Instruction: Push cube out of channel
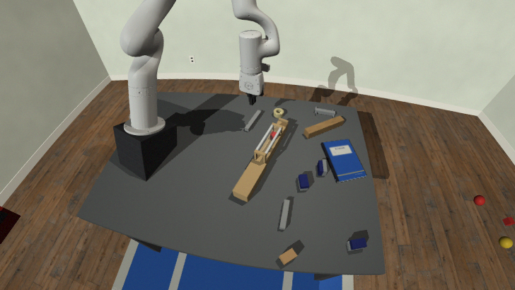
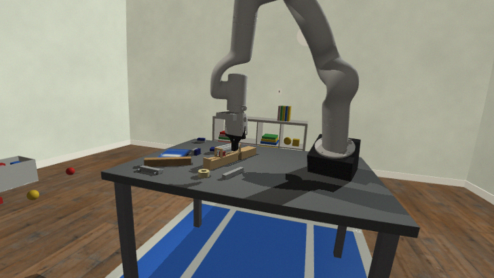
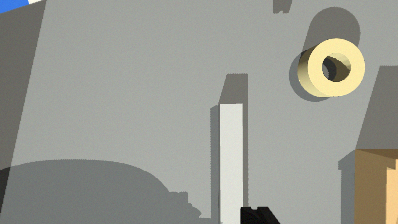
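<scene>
One channel (image 1: pixel 267 143) on my surface (image 1: pixel 180 201), long axis running from near edge toward ring (image 1: pixel 278 112); red cube (image 1: pixel 273 134) inside; pincer (image 1: pixel 252 100) fully narrowed, holding nothing.

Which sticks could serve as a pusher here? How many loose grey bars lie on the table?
2. One grey bar lies beside the channel, just under the shut gripper; the other lies nearer the table's front edge. None seems hidden.
</scene>
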Robot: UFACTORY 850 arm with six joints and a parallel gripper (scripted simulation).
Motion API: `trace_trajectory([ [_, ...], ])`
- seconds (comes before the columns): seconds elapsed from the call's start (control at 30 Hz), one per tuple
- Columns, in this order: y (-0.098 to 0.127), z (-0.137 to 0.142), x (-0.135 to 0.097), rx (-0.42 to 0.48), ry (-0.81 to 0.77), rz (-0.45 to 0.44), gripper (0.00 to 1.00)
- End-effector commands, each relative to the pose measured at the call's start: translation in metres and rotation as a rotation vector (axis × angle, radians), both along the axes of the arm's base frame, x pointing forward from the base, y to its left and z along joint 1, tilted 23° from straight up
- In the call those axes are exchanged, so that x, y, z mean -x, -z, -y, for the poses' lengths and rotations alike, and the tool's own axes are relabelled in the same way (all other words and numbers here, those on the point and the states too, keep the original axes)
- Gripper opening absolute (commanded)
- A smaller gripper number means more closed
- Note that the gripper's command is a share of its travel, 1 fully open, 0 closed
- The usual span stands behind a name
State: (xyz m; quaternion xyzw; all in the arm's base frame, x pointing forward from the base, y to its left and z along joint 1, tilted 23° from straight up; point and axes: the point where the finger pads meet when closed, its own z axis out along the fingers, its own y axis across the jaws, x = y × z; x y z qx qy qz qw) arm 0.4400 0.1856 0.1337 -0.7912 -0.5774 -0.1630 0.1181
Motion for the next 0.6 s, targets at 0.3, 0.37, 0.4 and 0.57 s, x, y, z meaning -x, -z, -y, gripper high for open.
trace_trajectory([
  [0.3, -0.0007, -0.0002, -0.0005, 0.0, 0.0, 0.001, 0.0],
  [0.37, -0.0007, -0.0002, -0.0005, 0.0, 0.0, 0.001, 0.39],
  [0.4, -0.0007, -0.0002, -0.0005, 0.0, 0.0, 0.001, 0.39],
  [0.57, -0.0007, -0.0002, -0.0005, 0.0, 0.0, 0.001, 0.39],
])
